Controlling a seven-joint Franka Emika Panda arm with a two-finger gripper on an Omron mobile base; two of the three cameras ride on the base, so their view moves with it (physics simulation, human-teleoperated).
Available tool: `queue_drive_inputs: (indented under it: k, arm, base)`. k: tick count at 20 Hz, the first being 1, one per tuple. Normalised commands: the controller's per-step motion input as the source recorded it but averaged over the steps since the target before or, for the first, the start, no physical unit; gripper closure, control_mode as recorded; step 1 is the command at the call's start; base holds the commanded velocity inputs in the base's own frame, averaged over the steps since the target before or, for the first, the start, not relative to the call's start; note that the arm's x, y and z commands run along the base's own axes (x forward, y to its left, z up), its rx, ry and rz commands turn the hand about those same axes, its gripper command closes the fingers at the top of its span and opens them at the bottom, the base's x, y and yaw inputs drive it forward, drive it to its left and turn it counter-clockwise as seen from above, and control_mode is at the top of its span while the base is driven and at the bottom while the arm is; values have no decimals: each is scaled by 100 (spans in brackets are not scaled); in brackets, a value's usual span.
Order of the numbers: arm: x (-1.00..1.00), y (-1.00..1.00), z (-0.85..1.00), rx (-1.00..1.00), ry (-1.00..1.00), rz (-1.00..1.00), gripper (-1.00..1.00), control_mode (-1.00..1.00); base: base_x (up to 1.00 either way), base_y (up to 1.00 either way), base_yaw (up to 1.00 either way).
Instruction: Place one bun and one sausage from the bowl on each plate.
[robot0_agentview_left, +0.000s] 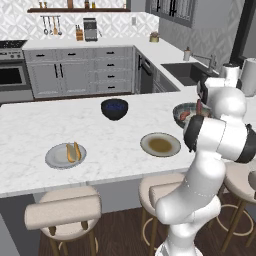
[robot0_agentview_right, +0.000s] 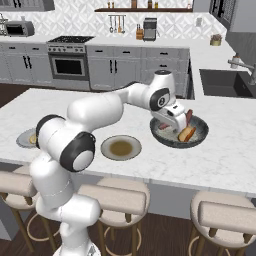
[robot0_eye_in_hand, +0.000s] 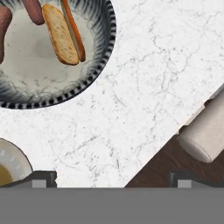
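Note:
The wide grey bowl stands on the island, right of centre, holding a bun and sausages. In the hand view the bowl fills the upper left, with the bun and a sausage inside. My gripper hovers at the bowl's near side, open and holding nothing; its fingertips stand wide apart over bare marble. The tan-centred plate lies bare to the left of the bowl. The light grey plate carries a bun.
A dark navy bowl sits toward the far side of the island. Padded stools line the near edge, one showing in the hand view. A sink lies beyond on the right.

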Motion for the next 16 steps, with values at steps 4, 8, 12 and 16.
queue_drive_inputs:
  k: [4, 8, 12, 16]
  arm:
    - [46, -12, -4, 0, 1, 0, -100, -100]
    - [38, -3, 0, 2, 0, 0, -100, -100]
    - [38, -6, -12, 0, 0, 0, -100, -100]
    - [47, -38, -27, 0, 0, 0, -100, -100]
  base:
    - [0, 0, 0]
    - [0, 0, 0]
    - [0, 0, 0]
    - [0, 0, 0]
